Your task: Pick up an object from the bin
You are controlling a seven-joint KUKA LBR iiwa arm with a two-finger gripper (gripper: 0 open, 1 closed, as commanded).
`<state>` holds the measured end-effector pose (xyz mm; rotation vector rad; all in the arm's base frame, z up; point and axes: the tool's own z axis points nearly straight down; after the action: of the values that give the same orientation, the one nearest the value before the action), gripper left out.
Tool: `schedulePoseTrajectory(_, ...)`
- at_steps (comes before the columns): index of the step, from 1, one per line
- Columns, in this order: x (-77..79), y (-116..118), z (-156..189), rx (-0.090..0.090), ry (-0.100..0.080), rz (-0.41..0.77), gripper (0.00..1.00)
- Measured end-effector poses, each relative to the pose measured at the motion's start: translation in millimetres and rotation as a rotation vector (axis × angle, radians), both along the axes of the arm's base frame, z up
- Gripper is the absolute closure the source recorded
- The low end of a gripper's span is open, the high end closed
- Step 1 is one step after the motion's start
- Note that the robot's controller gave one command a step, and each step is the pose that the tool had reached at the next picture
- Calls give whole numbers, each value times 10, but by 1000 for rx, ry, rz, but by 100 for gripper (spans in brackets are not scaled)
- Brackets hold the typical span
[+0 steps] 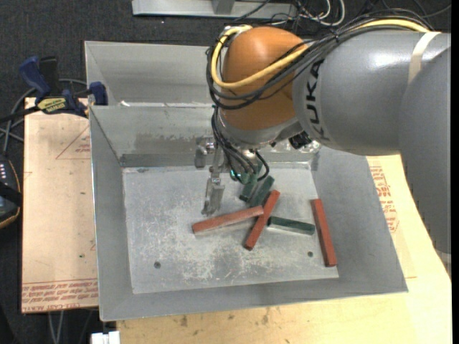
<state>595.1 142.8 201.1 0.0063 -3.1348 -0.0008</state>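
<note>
While the jaws stand apart with nothing between them, the gripper [231, 190] hangs low over the middle of the bin [165, 253], just behind a flat red-brown stick [228, 221]. A tilted red stick [259, 221] and a green stick [292, 226] cross beside it. Judged status: no grasp made; closing and lifting remain.

On the grey bin [165, 246] lie crossed red and green sticks [258, 226] (another red stick [323, 232] lies apart).

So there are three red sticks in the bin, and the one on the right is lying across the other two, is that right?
Not quite. The camera view does show three red sticks, but the right stick lies on its own on the bin floor, apart from the other two. Those, a long stick and a slanted stick, meet near the middle.
</note>
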Motion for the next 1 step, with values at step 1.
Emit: schedulePoseTrajectory(1,-182,-369,-1361,-1,0,32,0)
